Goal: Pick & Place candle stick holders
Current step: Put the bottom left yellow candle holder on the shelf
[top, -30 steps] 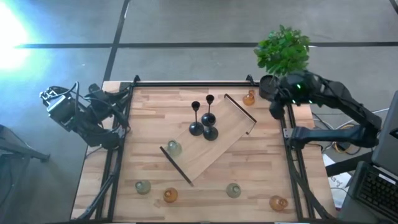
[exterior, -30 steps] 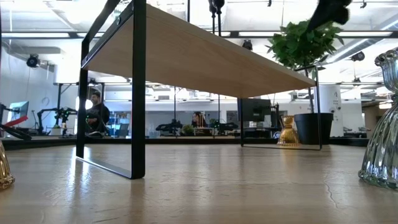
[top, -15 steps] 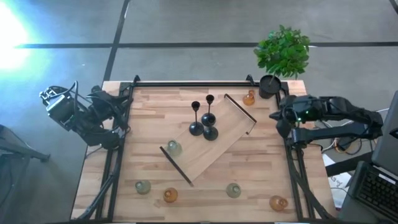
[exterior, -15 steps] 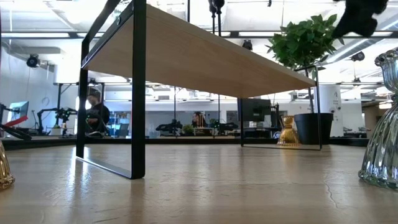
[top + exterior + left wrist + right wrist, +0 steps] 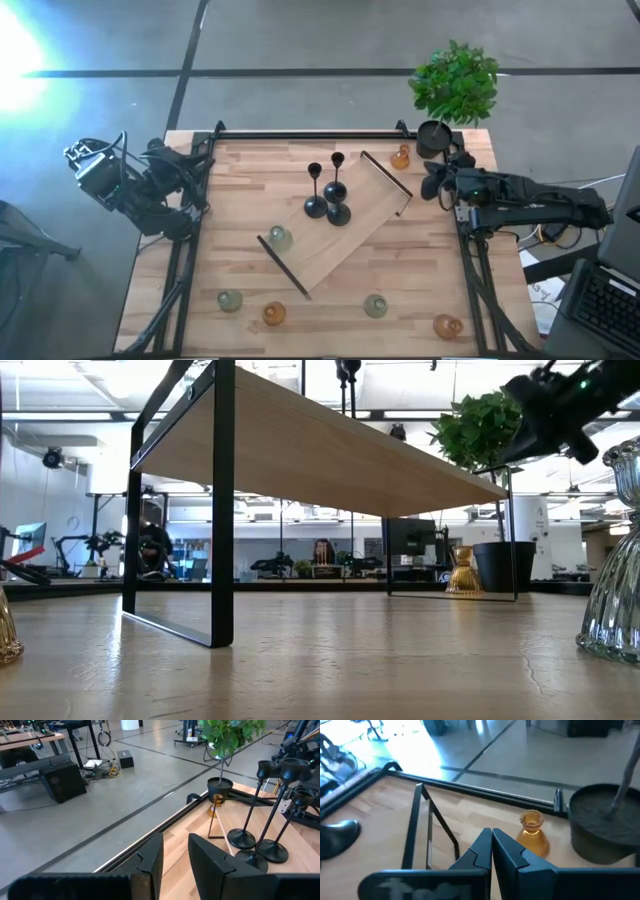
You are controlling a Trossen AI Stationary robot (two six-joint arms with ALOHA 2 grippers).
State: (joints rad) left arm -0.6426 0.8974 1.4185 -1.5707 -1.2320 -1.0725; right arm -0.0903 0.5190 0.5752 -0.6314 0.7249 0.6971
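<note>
High view: the right claw hangs over the right edge of the worktop, near the amber holder that stands at the far edge between the raised wooden shelf and the potted plant. Right wrist view: the claw's two fingers lie pressed together, gripping nothing, with the amber holder just ahead of their tips and the black pot beside it. Three black stem holders already stand on the shelf; a pale green glass holder sits at its near end, and four more glass holders lie along the worktop's near edge. The left claw, slightly parted and empty, waits off the left side. To take the amber holder cleanly, the fingers should probably part first, then straddle its narrow neck rather than the flared base, approaching from the shelf side so the pot is not struck.
</note>
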